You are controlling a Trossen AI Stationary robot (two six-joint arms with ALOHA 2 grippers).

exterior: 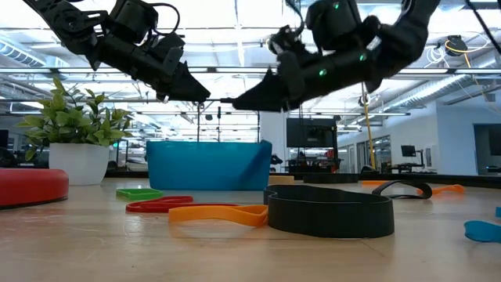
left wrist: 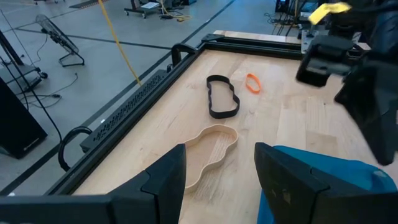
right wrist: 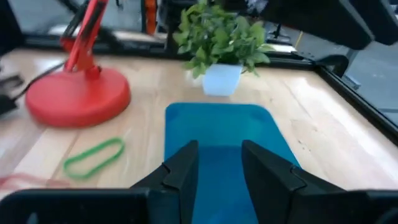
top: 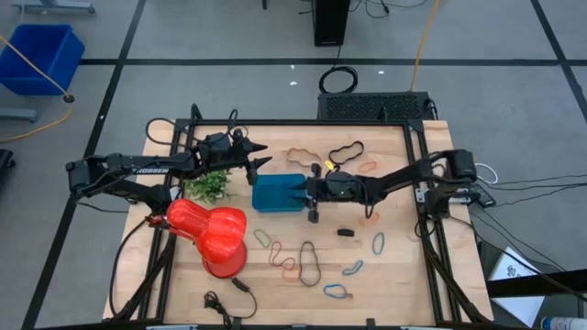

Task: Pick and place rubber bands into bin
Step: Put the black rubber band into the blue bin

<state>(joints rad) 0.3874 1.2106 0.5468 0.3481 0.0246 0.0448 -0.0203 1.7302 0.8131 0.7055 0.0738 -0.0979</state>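
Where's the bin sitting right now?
In the high view, the teal bin sits mid-table, right of the small potted plant, with the right gripper at its right edge.

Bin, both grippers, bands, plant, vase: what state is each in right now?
Bin: upright on the table, no band visible inside.
Right gripper: over the bin, jaws open, holding nothing.
Left gripper: raised just behind the bin, jaws open, holding nothing.
Bands: lying loose on the table outside the bin.
Plant: upright beside the bin.
Vase: standing on the table.
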